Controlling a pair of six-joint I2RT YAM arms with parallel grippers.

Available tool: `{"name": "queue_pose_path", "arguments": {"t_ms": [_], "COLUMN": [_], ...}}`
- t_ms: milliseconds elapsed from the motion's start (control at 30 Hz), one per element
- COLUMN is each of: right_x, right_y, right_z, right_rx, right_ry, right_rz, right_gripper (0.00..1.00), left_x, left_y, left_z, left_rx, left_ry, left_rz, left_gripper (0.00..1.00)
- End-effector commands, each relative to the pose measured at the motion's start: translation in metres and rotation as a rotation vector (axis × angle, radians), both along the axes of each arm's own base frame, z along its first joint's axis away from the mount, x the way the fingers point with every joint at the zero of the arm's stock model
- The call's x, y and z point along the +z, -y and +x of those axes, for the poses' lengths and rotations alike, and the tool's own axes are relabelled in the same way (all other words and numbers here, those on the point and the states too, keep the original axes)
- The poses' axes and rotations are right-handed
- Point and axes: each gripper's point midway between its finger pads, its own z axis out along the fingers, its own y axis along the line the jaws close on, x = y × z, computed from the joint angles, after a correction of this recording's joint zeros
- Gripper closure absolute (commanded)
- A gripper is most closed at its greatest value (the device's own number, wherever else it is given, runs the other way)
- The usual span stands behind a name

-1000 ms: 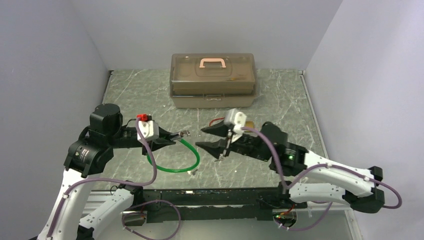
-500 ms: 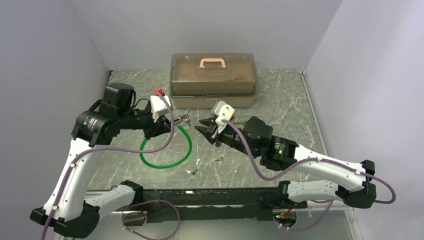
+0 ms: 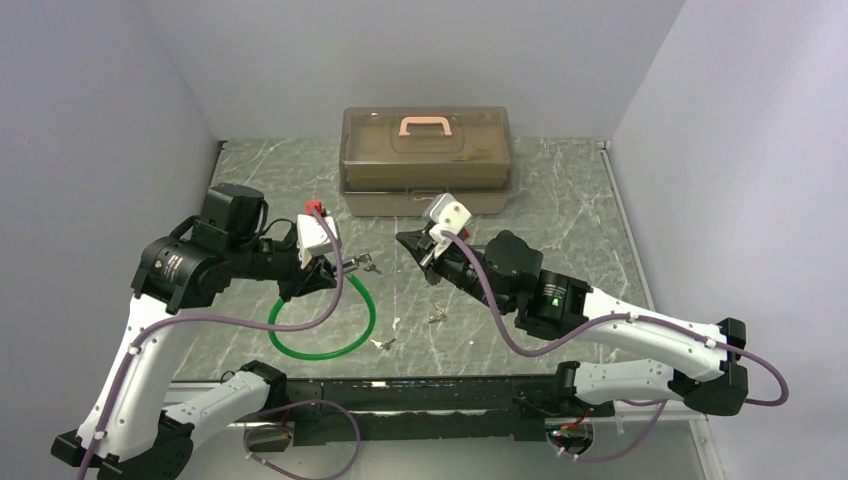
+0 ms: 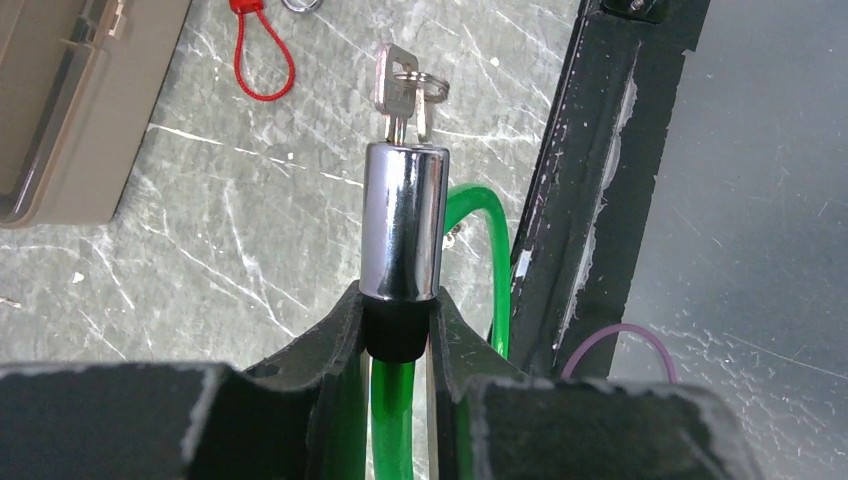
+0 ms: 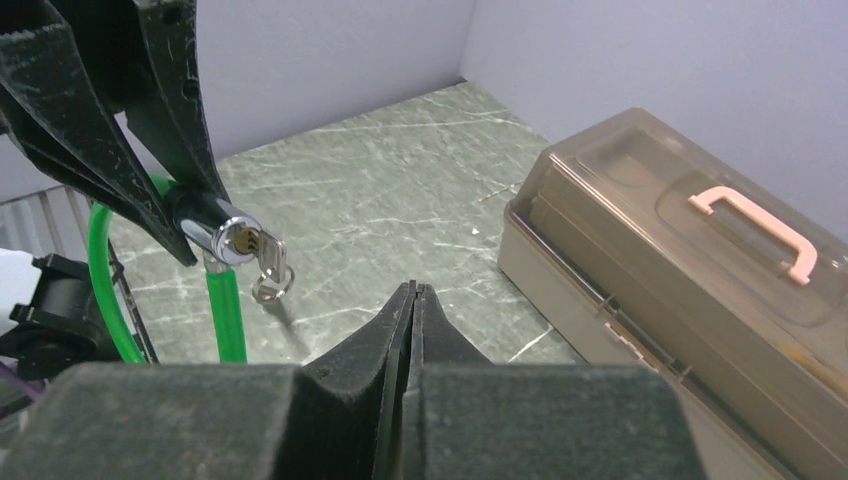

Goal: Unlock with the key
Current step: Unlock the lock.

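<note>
My left gripper [image 4: 400, 300] [image 3: 336, 270] is shut on the black collar of a chrome lock cylinder [image 4: 403, 220] at the end of a green cable [image 3: 322, 330]. It holds the cylinder above the table. The key [image 4: 398, 92], small, flat and silver, sticks out of the cylinder's end, and a small ring [image 4: 433, 90] hangs from it. In the right wrist view the cylinder's face [image 5: 232, 240] points at me, with the key [image 5: 266, 262] hanging from it. My right gripper [image 5: 415, 290] [image 3: 403, 241] is shut on nothing. It sits a short way right of the key and does not touch it.
A brown toolbox [image 3: 427, 160] with a pink handle stands at the back. A red wire loop [image 4: 262, 60] lies on the marble table near it. Small metal bits [image 3: 437, 316] [image 3: 383, 343] lie on the table in front of the arms. The black front rail [image 3: 420, 395] runs along the near edge.
My right gripper has shut and moved back. My left arm has barely moved the cylinder, and the green loop has dragged to the left.
</note>
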Motion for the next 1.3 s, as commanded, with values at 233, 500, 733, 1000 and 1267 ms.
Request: {"name": "queue_pose_path", "arguments": {"t_ms": [233, 500, 733, 1000, 1267], "right_x": [0.014, 0.01, -0.009, -0.024, 0.029], "right_y": [-0.034, -0.054, -0.077, -0.044, 0.035], "right_z": [0.0, -0.001, -0.014, 0.01, 0.036], "right_rx": [0.019, -0.001, 0.015, -0.129, -0.061], "right_ry": [-0.01, 0.005, 0.015, 0.008, -0.015], "right_rz": [0.06, 0.035, -0.021, -0.117, 0.04], "right_gripper": [1.0, 1.0, 1.0, 0.85, 0.55], "left_x": [0.005, 0.002, -0.004, 0.012, 0.01], "left_y": [0.005, 0.008, 0.009, 0.014, 0.014], "left_z": [0.007, 0.01, 0.008, -0.003, -0.023], "left_rx": [0.02, 0.018, 0.005, -0.048, -0.141], "left_ry": [0.007, -0.009, -0.026, -0.003, 0.004], "left_rz": [-0.024, -0.03, -0.036, -0.079, -0.098], "left_gripper": [1.0, 1.0, 1.0, 1.0, 1.0]}}
